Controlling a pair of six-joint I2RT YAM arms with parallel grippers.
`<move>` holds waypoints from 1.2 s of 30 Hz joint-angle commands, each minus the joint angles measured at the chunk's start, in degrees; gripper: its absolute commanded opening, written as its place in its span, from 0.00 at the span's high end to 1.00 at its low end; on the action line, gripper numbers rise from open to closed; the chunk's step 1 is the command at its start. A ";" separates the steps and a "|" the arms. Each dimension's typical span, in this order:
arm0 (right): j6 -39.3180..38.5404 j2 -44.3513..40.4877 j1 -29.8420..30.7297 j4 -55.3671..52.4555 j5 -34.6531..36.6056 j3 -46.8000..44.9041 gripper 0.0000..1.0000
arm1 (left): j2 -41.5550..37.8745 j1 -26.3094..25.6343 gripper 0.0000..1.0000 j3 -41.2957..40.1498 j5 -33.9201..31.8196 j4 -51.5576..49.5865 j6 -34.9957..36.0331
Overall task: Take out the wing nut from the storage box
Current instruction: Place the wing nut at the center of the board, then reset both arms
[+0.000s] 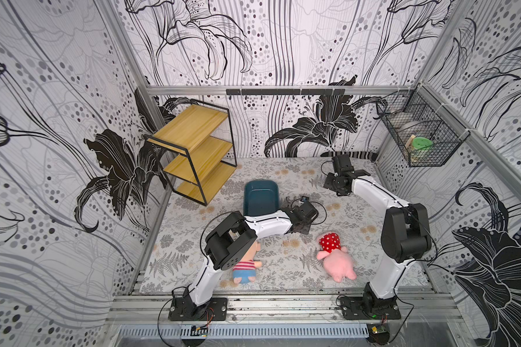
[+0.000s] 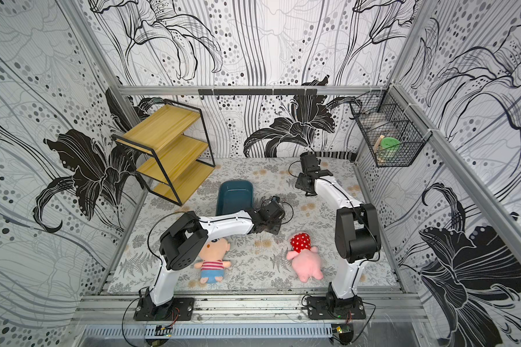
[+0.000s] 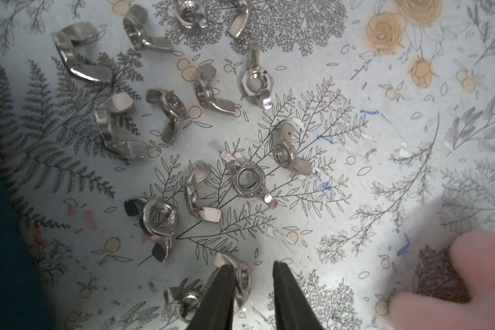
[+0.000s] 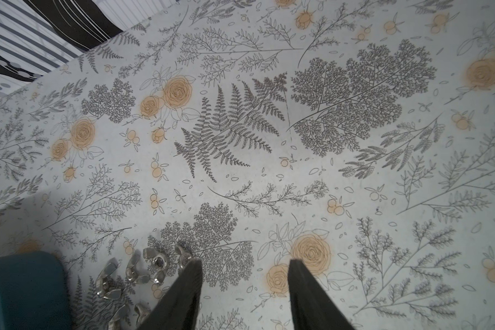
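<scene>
Wing nuts (image 3: 248, 183) beside storage box (image 1: 260, 198) edge, left gripper (image 3: 252, 264), right gripper (image 4: 245, 262) parted, holding nothing

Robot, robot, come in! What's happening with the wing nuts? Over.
Left pincer open, wing nut lying beside one finger. Right pincer open, empty. Other wing nuts scattered on table; storage box looks empty. Nothing blocking.
</scene>
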 commanded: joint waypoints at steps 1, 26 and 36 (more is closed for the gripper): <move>-1.75 -2.06 -0.34 -0.03 0.23 -0.50 0.46 | -4.78 0.55 0.63 0.05 -1.29 2.81 -0.40; -13.88 -21.22 -4.76 7.64 4.84 -16.48 0.38 | -49.11 30.42 0.03 -22.05 -8.84 5.06 3.85; -22.04 -32.60 -4.77 33.05 18.37 -44.35 0.37 | -59.22 45.77 0.03 -42.44 -14.62 17.32 5.62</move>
